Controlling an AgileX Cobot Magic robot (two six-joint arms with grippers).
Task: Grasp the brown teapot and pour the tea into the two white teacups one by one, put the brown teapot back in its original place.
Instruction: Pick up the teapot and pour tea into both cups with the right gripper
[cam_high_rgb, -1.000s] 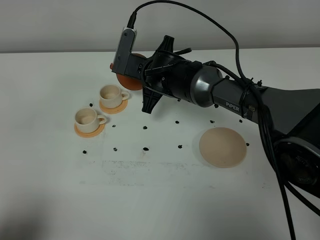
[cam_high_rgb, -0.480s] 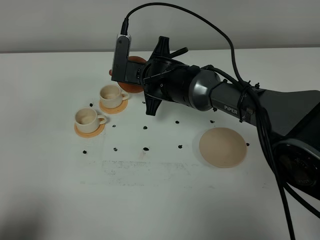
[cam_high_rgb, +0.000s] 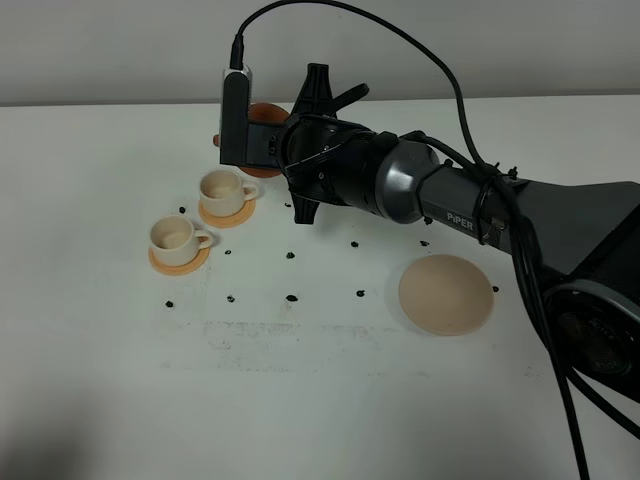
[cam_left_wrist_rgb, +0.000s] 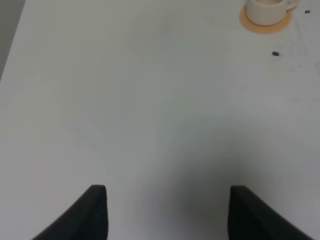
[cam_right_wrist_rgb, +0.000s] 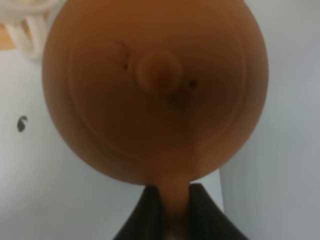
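My right gripper (cam_high_rgb: 266, 142) reaches across to the left and is shut on the handle of the brown teapot (cam_high_rgb: 264, 112), holding it in the air just behind the far white teacup (cam_high_rgb: 224, 187). In the right wrist view the teapot (cam_right_wrist_rgb: 155, 90) fills the frame, lid towards the camera, with the fingers (cam_right_wrist_rgb: 145, 215) closed on its handle. The near teacup (cam_high_rgb: 174, 235) stands on its orange coaster (cam_high_rgb: 180, 260). The beige disc (cam_high_rgb: 446, 294) lies bare at the right. My left gripper (cam_left_wrist_rgb: 167, 212) is open over bare table. No tea stream shows.
The white table (cam_high_rgb: 320, 380) carries several small black marks (cam_high_rgb: 290, 297) between the cups and the disc. The right arm's body (cam_high_rgb: 400, 185) spans the middle of the table. In the left wrist view one cup (cam_left_wrist_rgb: 267, 7) on its coaster shows far off.
My right gripper has kept the teapot in nearly the same place, behind the far teacup, and turned it a little. The cups and the disc have not moved.
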